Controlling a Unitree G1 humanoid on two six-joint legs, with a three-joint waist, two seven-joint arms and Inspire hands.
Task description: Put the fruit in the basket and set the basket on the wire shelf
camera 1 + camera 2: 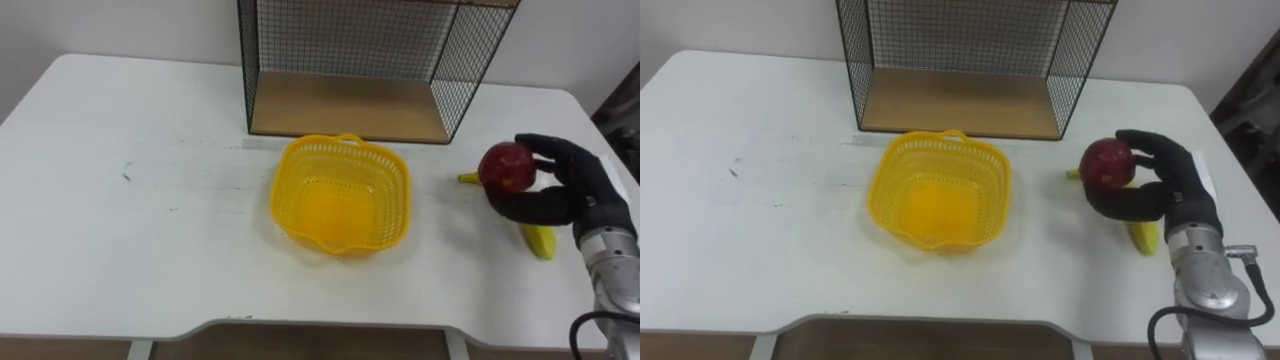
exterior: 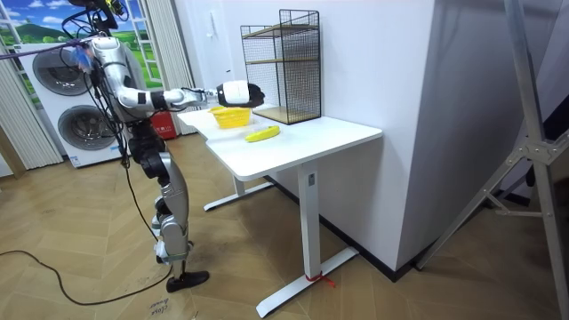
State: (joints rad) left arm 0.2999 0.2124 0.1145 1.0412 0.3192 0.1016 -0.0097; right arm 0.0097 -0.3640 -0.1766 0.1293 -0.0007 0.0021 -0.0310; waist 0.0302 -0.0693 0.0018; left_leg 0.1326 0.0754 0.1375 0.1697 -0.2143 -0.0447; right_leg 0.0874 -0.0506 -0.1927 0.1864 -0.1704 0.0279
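Note:
My right hand (image 1: 560, 190) (image 1: 1160, 180) is shut on a red apple (image 1: 506, 167) (image 1: 1106, 163), held just above the white table to the right of the basket. A yellow plastic basket (image 1: 341, 193) (image 1: 940, 190) sits empty at the table's middle. A banana (image 1: 538, 240) (image 1: 1143, 238) lies on the table under and behind my right hand, partly hidden by it. The black wire shelf (image 1: 370, 60) (image 1: 970, 55) with a wooden floor stands at the table's back, just behind the basket. In the room view my right hand (image 2: 252, 92) reaches over the table near the basket (image 2: 230, 116).
The white table (image 1: 130, 200) (image 2: 302, 138) has bare room on its left half. Its front edge runs close below the basket. In the room view I stand at the table's long front side, with washing machines (image 2: 62, 98) behind me.

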